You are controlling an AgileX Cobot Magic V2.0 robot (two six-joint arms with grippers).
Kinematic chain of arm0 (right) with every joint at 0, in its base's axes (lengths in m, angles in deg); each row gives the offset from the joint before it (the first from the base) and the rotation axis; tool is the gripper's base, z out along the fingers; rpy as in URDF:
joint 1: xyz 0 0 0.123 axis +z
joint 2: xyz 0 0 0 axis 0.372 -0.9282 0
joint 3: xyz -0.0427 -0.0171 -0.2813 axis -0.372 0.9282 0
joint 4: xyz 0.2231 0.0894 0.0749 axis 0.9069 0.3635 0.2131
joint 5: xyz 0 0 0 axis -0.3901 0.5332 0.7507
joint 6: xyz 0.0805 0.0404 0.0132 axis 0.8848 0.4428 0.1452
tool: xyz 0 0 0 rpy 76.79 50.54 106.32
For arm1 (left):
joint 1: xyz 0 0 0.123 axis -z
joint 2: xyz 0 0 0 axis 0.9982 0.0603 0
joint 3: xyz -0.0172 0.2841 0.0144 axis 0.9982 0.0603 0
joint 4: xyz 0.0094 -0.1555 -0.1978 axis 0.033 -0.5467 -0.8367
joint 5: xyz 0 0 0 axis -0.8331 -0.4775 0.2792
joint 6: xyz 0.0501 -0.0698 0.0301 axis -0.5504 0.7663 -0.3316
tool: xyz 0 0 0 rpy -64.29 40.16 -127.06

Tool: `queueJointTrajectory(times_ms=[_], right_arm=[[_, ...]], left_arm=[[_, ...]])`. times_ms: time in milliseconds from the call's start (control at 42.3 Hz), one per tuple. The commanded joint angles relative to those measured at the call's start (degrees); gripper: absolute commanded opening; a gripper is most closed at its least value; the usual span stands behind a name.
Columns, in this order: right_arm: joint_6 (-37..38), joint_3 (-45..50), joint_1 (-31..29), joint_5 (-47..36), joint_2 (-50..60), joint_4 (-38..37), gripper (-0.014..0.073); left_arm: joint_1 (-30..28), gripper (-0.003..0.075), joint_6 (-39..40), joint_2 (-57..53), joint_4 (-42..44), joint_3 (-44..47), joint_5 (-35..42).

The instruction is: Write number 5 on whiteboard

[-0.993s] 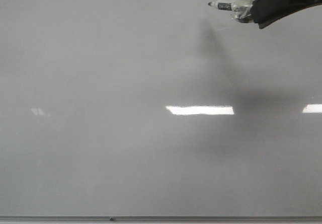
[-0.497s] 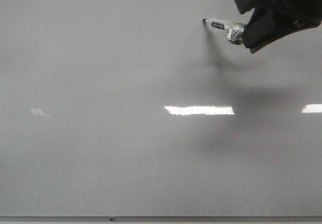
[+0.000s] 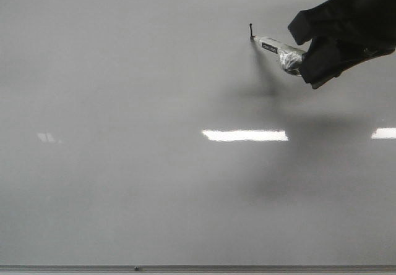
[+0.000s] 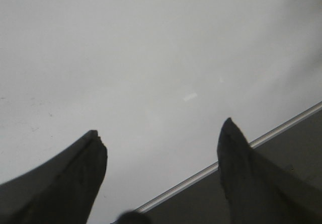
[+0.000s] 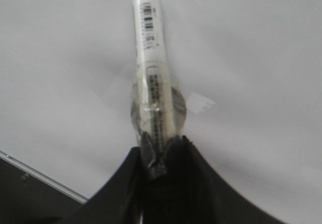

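In the front view, the right gripper (image 3: 307, 57) at upper right clamps a white marker (image 3: 276, 47) whose tip touches the whiteboard (image 3: 154, 182) beside a short black stroke (image 3: 250, 29), the start of the number 5. The left wrist view shows the left gripper (image 4: 162, 138) spread wide over bare board. The right wrist view shows the marker pinched between the jaws.

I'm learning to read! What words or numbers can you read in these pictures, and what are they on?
Marker: a barcode and printed label lines, too blurred to read.
Whiteboard: only a short black stroke at the marker's tip, no finished number yet.
Nothing else has writing.
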Motion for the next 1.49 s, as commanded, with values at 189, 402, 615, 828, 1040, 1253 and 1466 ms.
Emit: queueJointTrajectory(times_ms=[189,402,615,828,1040,1253,1466], right_arm=[[-0.49,-1.29,-4.23,3.46,2.29,-0.32,-0.0069],[-0.49,0.69,-0.93,0.19,-0.25,-0.32,-0.0069],[-0.49,-2.20,1.26,-2.26,-3.15,0.42,-0.0069],[-0.61,-3.57,1.26,2.28,1.15,0.42,-0.0069],[-0.61,-3.57,0.97,-1.15,2.45,-0.41,-0.0069],[-0.61,-3.57,0.97,-3.07,0.46,-0.93,-0.0069],[-0.61,-3.76,-0.97,-4.20,-1.66,-0.99,-0.0069]], left_arm=[[-0.25,0.0462,0.64,-0.17,-0.96,-1.47,4.31],[-0.25,0.0462,0.64,-0.17,-0.96,-1.47,4.31],[-0.25,0.0462,0.64,-0.17,-0.96,-1.47,4.31],[-0.25,0.0462,0.64,-0.17,-0.96,-1.47,4.31],[-0.25,0.0462,0.64,-0.17,-0.96,-1.47,4.35],[-0.25,0.0462,0.64,-0.17,-0.96,-1.47,4.35],[-0.25,0.0462,0.64,-0.17,-0.96,-1.47,4.35]])
